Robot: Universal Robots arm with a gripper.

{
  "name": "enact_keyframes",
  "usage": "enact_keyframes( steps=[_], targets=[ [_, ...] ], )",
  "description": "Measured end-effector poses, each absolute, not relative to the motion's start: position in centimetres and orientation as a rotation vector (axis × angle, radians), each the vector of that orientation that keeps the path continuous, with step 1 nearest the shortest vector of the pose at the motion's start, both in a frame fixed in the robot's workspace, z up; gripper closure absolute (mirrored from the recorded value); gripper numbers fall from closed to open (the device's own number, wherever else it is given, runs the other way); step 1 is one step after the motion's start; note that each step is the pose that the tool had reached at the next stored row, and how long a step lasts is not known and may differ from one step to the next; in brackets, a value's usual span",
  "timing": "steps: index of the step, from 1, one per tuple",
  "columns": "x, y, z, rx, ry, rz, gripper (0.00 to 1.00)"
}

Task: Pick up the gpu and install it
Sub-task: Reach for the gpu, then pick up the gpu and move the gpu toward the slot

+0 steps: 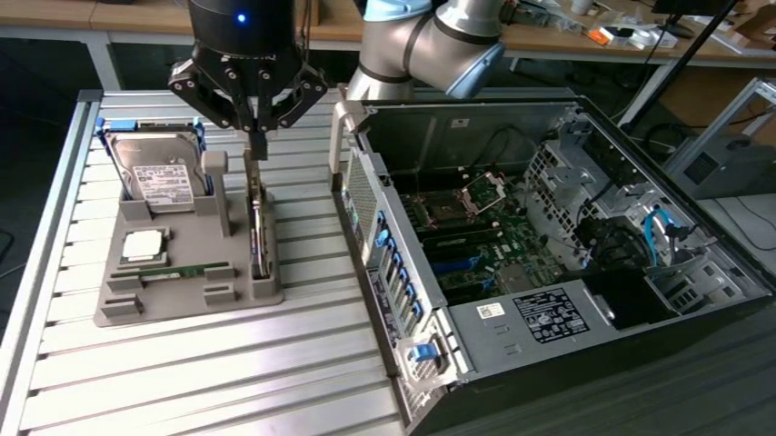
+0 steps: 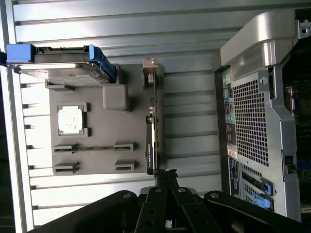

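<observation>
The gpu [image 1: 257, 213] is a thin dark card standing on edge in a slot at the side of a grey holder block [image 1: 182, 292] that faces the computer case. My gripper [image 1: 256, 134] hangs straight over the card's upper end with its fingers drawn together to a point. In the wrist view the fingertips [image 2: 165, 174] sit at the near end of the gpu [image 2: 151, 126], which still rests in the holder [image 2: 97, 160]. The tips do not pinch the card's edge.
A silver hard drive [image 1: 164, 177] in a blue frame, a processor chip [image 1: 144, 243] and a green memory stick [image 1: 182, 270] share the holder. The open computer case [image 1: 522, 263] lies at the exterior view's right, close beside the holder, on the slatted metal table [image 1: 182, 381].
</observation>
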State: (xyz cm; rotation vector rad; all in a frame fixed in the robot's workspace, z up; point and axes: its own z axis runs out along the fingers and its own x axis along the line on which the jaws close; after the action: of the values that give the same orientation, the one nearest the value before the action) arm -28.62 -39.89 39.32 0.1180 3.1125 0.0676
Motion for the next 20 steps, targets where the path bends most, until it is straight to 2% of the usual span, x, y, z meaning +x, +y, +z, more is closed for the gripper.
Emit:
enact_keyframes(
  steps=[17, 18, 19, 20],
  targets=[
    [-28.78, -39.89, 39.32, 0.118, 3.112, 0.068, 0.89],
    [-28.78, -39.89, 39.32, 0.118, 3.113, 0.068, 0.83],
    [-28.78, -39.89, 39.32, 0.118, 3.113, 0.068, 0.83],
    [-28.78, -39.89, 39.32, 0.118, 3.112, 0.068, 0.64]
  ],
)
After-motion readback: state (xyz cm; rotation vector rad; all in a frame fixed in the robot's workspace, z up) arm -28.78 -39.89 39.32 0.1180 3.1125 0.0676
